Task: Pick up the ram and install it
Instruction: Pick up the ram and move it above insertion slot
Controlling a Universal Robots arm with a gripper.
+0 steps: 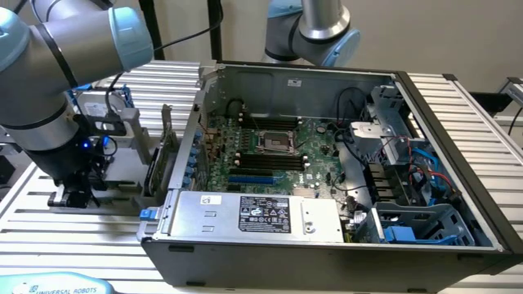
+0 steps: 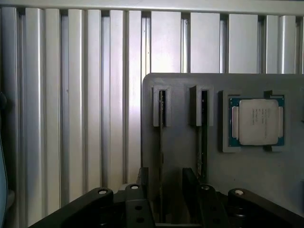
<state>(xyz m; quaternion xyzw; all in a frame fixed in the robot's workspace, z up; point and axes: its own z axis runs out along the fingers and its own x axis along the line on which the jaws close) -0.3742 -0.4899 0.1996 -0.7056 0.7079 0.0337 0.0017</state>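
A grey holder [image 2: 180,95] lies on the slatted metal table [image 2: 71,118]. It has 2 narrow slots and 1 square pocket. The ram [image 2: 162,137] stands on edge in 1 slot, a second stick [image 2: 203,137] stands in the other, and 1 processor chip [image 2: 257,121] lies flat in the pocket. The gripper [image 2: 167,192] hangs over the holder with its jaws wide, 1 of its 2 fingers [image 2: 190,187] on each side of the ram. In the exterior view, the open computer case [image 1: 457,153] sits to the right of the arm, holding the motherboard [image 1: 278,147] and 1 power supply [image 1: 253,214].
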